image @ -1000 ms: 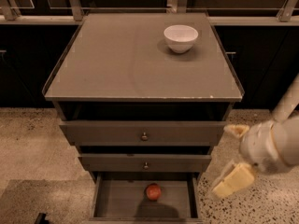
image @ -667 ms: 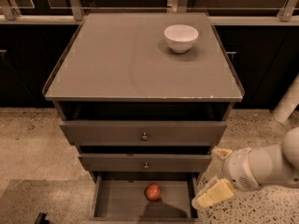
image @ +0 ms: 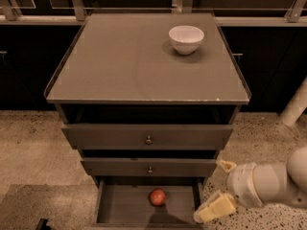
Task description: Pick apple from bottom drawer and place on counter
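Note:
The small red-orange apple [image: 157,197] lies on the floor of the bottom drawer [image: 122,206], which is pulled open; the apple sits right of the middle. My gripper [image: 218,188] is low on the right, just outside the drawer's right wall, beside and slightly above the apple. Its two cream fingers [image: 214,208] are spread apart and hold nothing. The counter [image: 129,61] is the flat grey-brown top of the cabinet above.
A white bowl [image: 186,38] stands on the counter at the back right. Two wider knobbed drawers [image: 147,137] above the bottom one stick out slightly. Speckled floor [image: 33,147] surrounds the cabinet. A pale post [image: 295,107] stands at the right.
My arm has moved left and down, bringing the gripper from the far right to the right edge of the open bottom drawer. The apple has not moved.

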Controlling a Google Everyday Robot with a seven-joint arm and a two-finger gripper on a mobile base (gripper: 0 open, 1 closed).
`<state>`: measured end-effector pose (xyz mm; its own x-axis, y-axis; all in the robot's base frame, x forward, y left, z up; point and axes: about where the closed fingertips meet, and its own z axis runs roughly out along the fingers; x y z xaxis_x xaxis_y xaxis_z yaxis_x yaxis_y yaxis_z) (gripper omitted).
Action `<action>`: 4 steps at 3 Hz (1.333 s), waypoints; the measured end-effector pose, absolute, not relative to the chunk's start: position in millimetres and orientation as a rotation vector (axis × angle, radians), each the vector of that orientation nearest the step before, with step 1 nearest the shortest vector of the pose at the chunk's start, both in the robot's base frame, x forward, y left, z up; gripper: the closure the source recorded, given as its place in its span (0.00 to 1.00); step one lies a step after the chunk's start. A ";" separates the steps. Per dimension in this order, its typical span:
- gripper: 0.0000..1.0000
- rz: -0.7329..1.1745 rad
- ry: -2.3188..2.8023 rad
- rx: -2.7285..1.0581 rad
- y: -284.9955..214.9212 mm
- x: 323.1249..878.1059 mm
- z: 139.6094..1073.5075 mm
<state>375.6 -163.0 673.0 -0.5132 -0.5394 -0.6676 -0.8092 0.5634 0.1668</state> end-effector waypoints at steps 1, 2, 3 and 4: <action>0.00 0.644 2.183 -0.944 -164.7 362.2 630.0; 0.00 0.661 2.165 -0.840 -176.0 368.2 556.0; 0.00 0.748 2.172 -0.798 -164.3 361.2 527.9; 0.00 0.749 2.172 -0.798 -164.2 361.1 527.9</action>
